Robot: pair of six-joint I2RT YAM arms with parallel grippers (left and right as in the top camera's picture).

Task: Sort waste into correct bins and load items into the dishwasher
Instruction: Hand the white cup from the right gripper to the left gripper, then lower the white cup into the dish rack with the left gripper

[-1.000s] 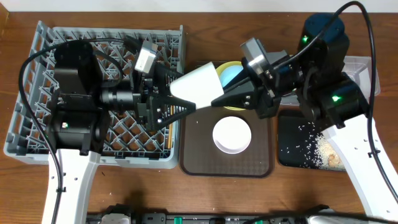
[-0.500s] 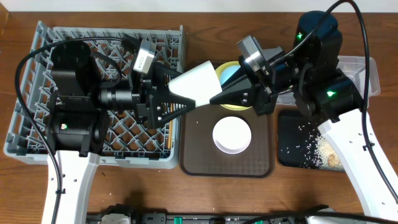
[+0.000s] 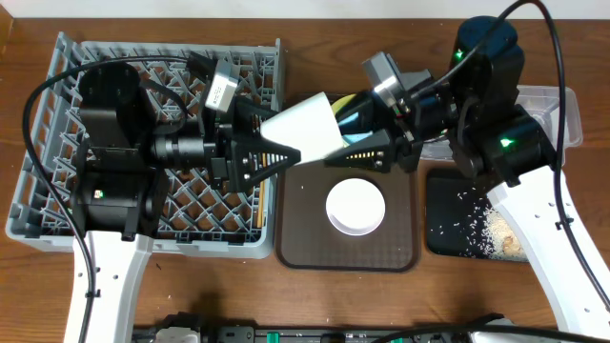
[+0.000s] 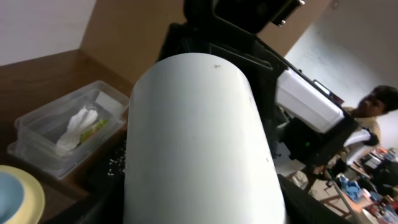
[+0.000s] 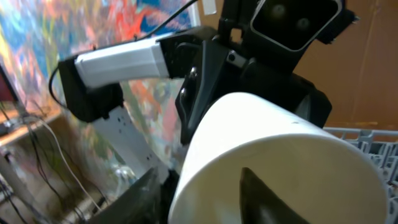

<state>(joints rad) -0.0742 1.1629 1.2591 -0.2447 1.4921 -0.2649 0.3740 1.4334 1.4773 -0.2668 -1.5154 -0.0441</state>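
A tall white cup (image 3: 310, 124) hangs in the air between both arms, above the left edge of the brown tray. My left gripper (image 3: 281, 141) is shut on its base; the cup fills the left wrist view (image 4: 199, 137). My right gripper (image 3: 341, 133) is open, one finger inside the cup's mouth (image 5: 280, 162) and one outside the rim, with a gap. A white round bowl (image 3: 355, 206) sits on the tray. The light blue bowl (image 3: 351, 119) on the yellow plate (image 3: 335, 100) is mostly hidden. The grey dish rack (image 3: 57, 191) is at the left.
The dark brown serving tray (image 3: 305, 243) lies in the middle. The black tray (image 3: 446, 224) with rice scraps (image 3: 496, 229) is at the right. The clear tub (image 4: 43, 124) behind it holds the napkin (image 4: 74, 124) and the wrapper (image 4: 93, 127). A thin wooden stick (image 3: 258, 195) lies in the rack.
My right gripper's jaws have opened off the cup's rim. The cup stays in my left gripper, almost where it was.
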